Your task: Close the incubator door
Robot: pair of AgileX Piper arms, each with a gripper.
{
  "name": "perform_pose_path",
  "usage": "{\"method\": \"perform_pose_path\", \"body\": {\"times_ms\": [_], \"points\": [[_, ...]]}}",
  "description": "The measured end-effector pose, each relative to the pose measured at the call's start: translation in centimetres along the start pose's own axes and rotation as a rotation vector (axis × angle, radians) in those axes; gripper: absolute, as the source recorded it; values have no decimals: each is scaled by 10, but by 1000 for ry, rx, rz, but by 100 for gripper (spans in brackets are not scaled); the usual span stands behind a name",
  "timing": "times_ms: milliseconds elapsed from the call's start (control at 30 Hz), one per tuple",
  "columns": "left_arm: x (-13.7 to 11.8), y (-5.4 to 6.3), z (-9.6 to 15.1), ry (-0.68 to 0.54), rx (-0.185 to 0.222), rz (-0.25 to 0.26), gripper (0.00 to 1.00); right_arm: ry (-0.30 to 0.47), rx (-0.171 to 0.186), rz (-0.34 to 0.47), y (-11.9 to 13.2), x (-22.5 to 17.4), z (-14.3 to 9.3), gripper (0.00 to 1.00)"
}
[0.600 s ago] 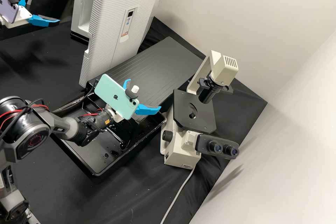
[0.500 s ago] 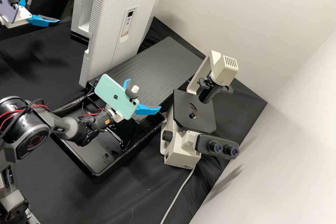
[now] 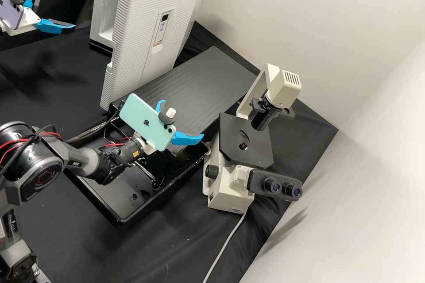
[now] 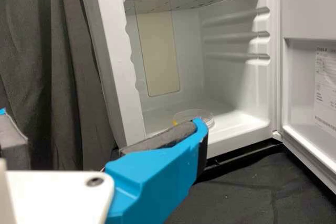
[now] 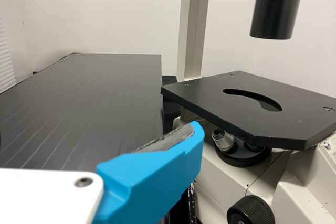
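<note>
My right gripper [image 3: 182,119], its fingers spread and grasping nothing, hangs above the rim of a black tray [image 3: 128,219], near an inverted microscope [image 3: 243,141]. Beyond stands the ribbed white incubator door [image 3: 137,35], ajar on its hinges beside a dark platform. Farther off, my left gripper [image 3: 58,10], also parted and unladen, waits before the incubator [image 3: 104,13], where a clear round dish [image 4: 194,115] sits on the chamber floor. Closing looks like a job for the right, judging by its place on the outer face's side: press near the free edge, well away from the hinge, and swing smoothly until the seal seats, keeping the left out of the door's path. A hard slam could jolt the dish. Compared with the earlier frame, door and both grippers show no visible shift.
</note>
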Motion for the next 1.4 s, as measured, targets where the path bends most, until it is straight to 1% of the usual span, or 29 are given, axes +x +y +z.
{"method": "perform_pose_path", "body": {"times_ms": [33, 100, 167, 367, 433, 467, 533, 600, 733, 867, 933, 1033, 1100, 1267, 1300, 1400], "points": [[0, 0, 0, 0, 0, 0, 100, 8, 7, 6, 2, 2, -2, 100], [0, 0, 0, 0, 0, 0, 100, 22, 9, 13, 4, 6, -5, 100], [0, 0, 0, 0, 0, 0, 100, 47, 15, 38, 11, 14, -10, 100], [0, 0, 0, 0, 0, 0, 100, 123, 9, 112, 30, 48, -28, 100], [0, 0, 0, 0, 0, 0, 100, 163, -14, 146, 38, 62, -39, 100], [0, 0, 0, 0, 0, 0, 100, 174, -16, 154, 40, 66, -42, 100], [0, 0, 0, 0, 0, -1, 100, 213, -32, 173, 44, 78, -55, 100], [0, 0, 0, 0, 0, -1, 100, 244, -35, 183, 47, 88, -67, 100], [0, 0, 0, 0, 0, -1, 100, 290, -57, 198, 52, 106, -90, 100], [0, 0, 0, 0, 0, -1, 100, 333, -57, 208, 58, 125, -113, 100], [0, 0, 0, 0, 0, -1, 100, 359, -72, 213, 61, 131, -122, 100], [0, 0, 0, 0, 0, -1, 100, 421, -105, 221, 66, 140, -136, 100], [0, 0, 0, 0, 0, -1, 100, 469, -111, 215, 67, 146, -145, 100], [0, 0, 0, 0, 0, -1, 100, 560, -163, 180, 64, 160, -161, 100], [0, 0, 0, 0, 0, -1, 100, 578, -181, 158, 59, 164, -163, 100], [0, 0, 0, 0, 0, -1, 100, 610, -209, 120, 54, 172, -170, 100]]}}
